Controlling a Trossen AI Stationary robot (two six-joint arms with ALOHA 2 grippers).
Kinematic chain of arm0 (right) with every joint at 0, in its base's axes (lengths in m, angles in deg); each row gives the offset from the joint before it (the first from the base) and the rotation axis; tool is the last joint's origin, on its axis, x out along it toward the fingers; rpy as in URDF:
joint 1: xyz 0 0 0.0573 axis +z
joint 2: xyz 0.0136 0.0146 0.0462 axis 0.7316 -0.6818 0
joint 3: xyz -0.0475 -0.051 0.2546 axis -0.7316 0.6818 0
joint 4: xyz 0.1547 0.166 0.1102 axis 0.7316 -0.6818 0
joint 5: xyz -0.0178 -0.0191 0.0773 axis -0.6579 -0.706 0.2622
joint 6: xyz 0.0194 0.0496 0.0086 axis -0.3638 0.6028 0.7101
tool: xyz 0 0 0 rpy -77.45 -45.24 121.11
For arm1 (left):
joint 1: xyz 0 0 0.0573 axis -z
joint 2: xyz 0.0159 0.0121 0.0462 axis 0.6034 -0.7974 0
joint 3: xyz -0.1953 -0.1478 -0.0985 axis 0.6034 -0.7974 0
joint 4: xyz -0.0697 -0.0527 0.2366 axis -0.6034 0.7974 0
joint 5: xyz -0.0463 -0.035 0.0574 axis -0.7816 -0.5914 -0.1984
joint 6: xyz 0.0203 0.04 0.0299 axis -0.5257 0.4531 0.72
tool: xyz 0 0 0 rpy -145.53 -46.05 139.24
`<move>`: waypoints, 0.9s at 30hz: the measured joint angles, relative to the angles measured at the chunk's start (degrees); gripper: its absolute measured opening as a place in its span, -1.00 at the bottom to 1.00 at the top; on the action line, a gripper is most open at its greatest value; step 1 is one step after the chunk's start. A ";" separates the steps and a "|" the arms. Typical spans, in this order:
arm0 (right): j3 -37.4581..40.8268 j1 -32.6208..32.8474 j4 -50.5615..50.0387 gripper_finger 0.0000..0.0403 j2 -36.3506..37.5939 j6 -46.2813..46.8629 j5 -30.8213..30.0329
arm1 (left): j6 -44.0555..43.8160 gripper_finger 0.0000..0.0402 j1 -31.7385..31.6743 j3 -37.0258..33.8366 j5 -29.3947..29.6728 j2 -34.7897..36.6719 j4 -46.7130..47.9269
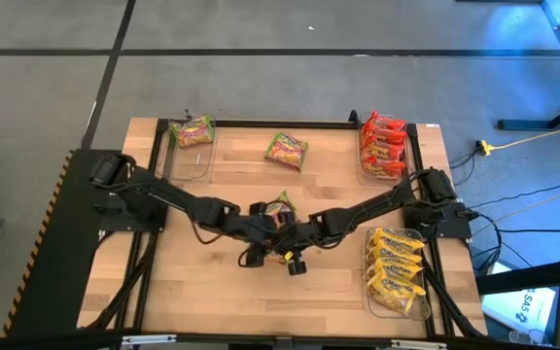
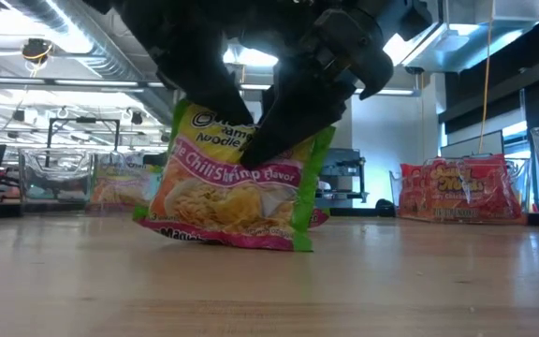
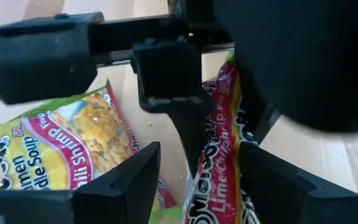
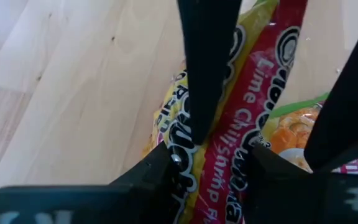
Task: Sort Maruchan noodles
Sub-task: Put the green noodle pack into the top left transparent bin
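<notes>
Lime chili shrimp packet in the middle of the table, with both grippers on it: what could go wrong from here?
1. The left gripper and right gripper meet at the same green-pink packet, which stands tilted on one edge; pulling apart could tear or drop it.
2. In the left wrist view a second green-pink packet lies close beside it and could get dragged along.
</notes>
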 joint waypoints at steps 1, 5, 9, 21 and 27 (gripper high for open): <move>0.00 0.00 -0.02 -0.45 0.00 0.00 0.00 | -0.12 0.07 0.01 1.26 -0.14 -0.60 2.27; 0.01 0.02 -0.11 -0.45 -0.01 -0.19 0.00 | -0.26 0.06 0.06 3.69 -0.23 -1.94 6.80; 0.02 0.00 -0.06 -0.45 -0.03 -0.19 0.00 | -0.47 0.04 0.01 3.66 -2.20 -1.57 7.61; 0.02 -0.09 0.29 -0.45 -0.07 -0.07 0.02 | -4.01 0.27 -1.68 3.91 -4.77 -0.80 9.88; 0.02 -0.07 0.31 -0.45 -0.09 -0.33 -0.13 | -2.96 0.30 -1.71 3.95 -7.23 -1.15 9.68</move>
